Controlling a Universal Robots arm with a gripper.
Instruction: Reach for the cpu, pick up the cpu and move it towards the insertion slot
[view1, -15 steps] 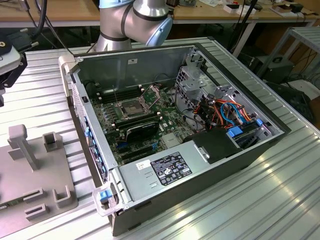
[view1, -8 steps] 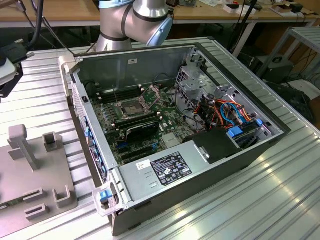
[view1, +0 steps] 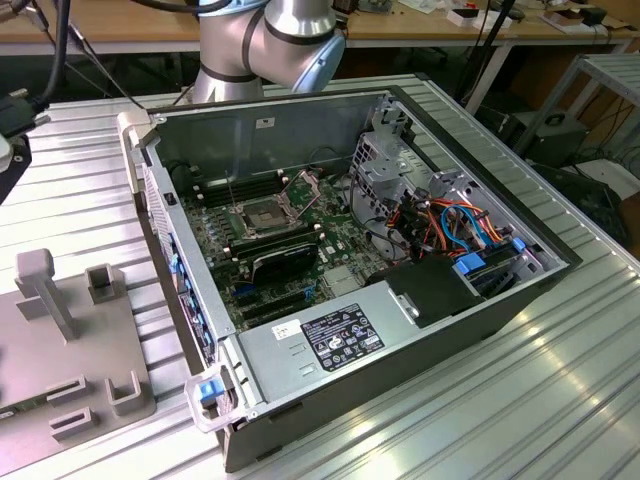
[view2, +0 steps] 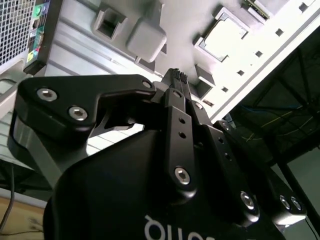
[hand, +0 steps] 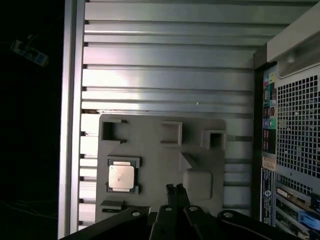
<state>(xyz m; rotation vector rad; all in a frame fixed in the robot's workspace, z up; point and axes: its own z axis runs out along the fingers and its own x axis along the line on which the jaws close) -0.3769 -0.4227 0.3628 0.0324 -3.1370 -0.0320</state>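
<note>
The cpu (hand: 121, 176) is a small pale square chip lying flat in a square holder on a grey fixture plate (hand: 150, 145). In the second wrist view the cpu (view2: 223, 37) shows brightly beyond the black gripper body. My gripper (hand: 175, 189) hovers over the plate beside the cpu, apart from it, with its two fingertips (view2: 175, 76) pressed together and nothing between them. The insertion slot (view1: 262, 213) is the square socket with a silvery frame and dark centre on the motherboard inside the open computer case (view1: 480, 310).
The fixture plate (view1: 60, 370) carries raised grey blocks and posts. The case's perforated rear wall (hand: 297, 130) stands close beside the plate. Both rest on a ribbed metal table (view1: 560, 400). The arm's silver joint (view1: 270, 40) rises behind the case. A black graphics card (view1: 285, 258) and cables lie inside.
</note>
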